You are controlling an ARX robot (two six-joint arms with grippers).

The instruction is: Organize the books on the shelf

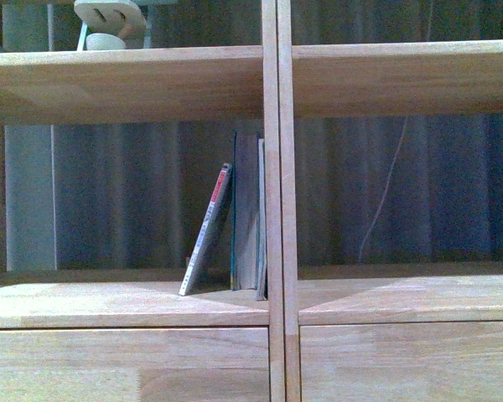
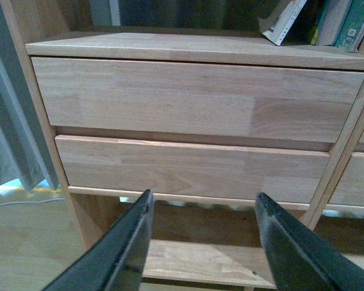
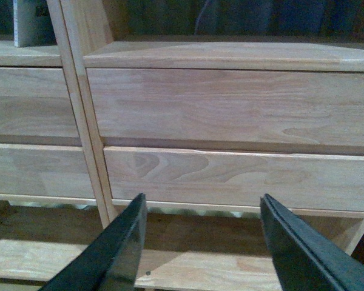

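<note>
The shelf [image 1: 273, 201] fills the front view, a light wooden bookcase with a central upright dividing two columns. The books [image 1: 247, 213] all stand in the left column, packed against that upright: a few teal and grey-edged ones upright and touching it, and just beside them on the far side a thin white paperback [image 1: 206, 230] with a red-tipped spine, leaning so its top rests against the upright ones while its foot stands apart on the plank. The compartment on the other side of the upright holds no books that I can see. On the plank above the books sits a pale rounded object [image 1: 109, 21], only partly in view. Neither arm shows from the front. The left gripper [image 2: 203, 242] hangs with its jaws spread wide and nothing between them, facing the two drawer fronts [image 2: 194, 133] below the books. The right gripper [image 3: 203, 245] is likewise parted and empty, facing the drawer fronts of the other column.
</note>
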